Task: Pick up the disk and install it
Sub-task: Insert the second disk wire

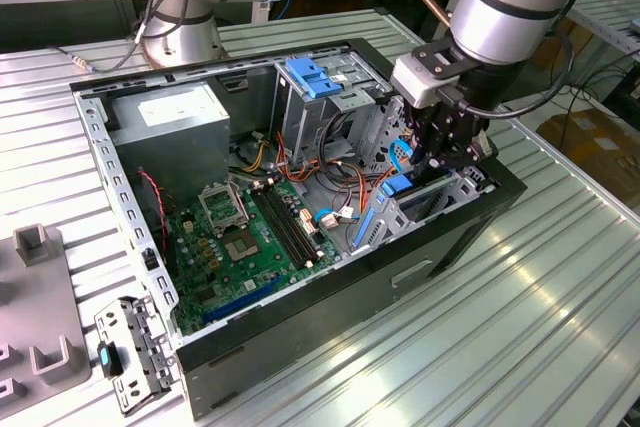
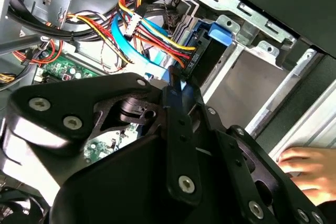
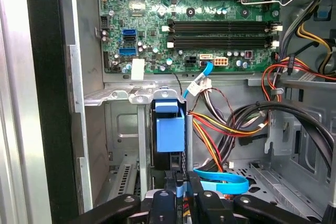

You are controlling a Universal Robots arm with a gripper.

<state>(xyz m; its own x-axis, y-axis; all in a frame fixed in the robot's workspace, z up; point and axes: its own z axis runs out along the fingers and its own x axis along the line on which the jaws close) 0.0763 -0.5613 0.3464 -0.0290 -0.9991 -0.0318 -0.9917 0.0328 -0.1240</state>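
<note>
The disk (image 3: pixel 170 129) stands on edge in the drive bay at the front of the open computer case (image 1: pixel 470 217). It is dark along its edge, with its blue carrier bracket (image 2: pixel 214 34) facing out. My gripper (image 3: pixel 181 184) is down inside the case, right over the bay. Its black fingers (image 2: pixel 178 124) are still part open at the thin blue edge of the disk's bracket. In the exterior view my gripper (image 1: pixel 445 152) hangs over the bay at the case's right end, and the disk's blue bracket (image 1: pixel 400 185) shows just below it.
Red, yellow and black cable bundles (image 3: pixel 220 124) and a blue flat cable (image 3: pixel 220 182) lie close beside the bay. The green motherboard (image 1: pixel 250 237), grey power supply (image 1: pixel 170 112) and light-blue latch (image 1: pixel 315 77) fill the case. A person's hand (image 2: pixel 304 166) rests outside the case.
</note>
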